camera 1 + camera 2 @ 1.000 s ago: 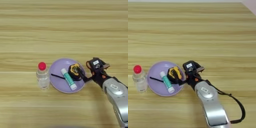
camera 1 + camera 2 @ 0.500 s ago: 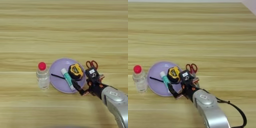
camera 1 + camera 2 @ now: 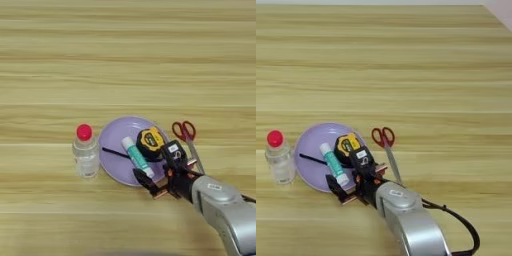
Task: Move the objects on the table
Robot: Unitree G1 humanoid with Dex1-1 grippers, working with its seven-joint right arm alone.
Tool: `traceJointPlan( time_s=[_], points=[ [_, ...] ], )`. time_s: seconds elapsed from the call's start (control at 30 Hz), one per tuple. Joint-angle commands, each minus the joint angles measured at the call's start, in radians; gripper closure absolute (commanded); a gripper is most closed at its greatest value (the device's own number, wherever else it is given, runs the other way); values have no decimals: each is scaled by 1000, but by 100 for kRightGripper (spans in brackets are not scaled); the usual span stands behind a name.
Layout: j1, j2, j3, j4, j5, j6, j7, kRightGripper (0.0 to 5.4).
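The glue stick (image 3: 135, 155), white with a teal label, lies on a purple plate (image 3: 113, 136) beside a yellow-and-black tape measure (image 3: 150, 142). The red-handled scissors (image 3: 184, 132) lie flat on the table (image 3: 128, 60) just right of the plate, blades pointing toward me. My right gripper (image 3: 159, 167) hovers at the plate's front-right rim and is open. One black finger (image 3: 144, 179) sits just past the glue stick's near end. The other finger (image 3: 173, 151) stands between the tape measure and the scissor blades. Nothing is held between them.
A clear bottle with a red cap (image 3: 85, 152) stands upright just left of the plate. A thin black stick (image 3: 114, 153) lies on the plate. My silver forearm (image 3: 222, 207) enters from the bottom right. Bare planks stretch across the far half of the table.
My gripper has drawn back from the spot right of the plate toward its front rim. The scissors, hidden under the gripper a second ago, now lie uncovered on the table.
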Motion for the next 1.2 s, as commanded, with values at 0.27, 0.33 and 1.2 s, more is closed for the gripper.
traceJointPlan(
  time_s=[0.27,0.33,1.2],
  points=[
    [-81,15,8,50,5,-33,-17,2],
    [-83,16,11,66,3,-38,-18,2],
    [-135,43,10,210,4,-62,-24,2]
  ],
)
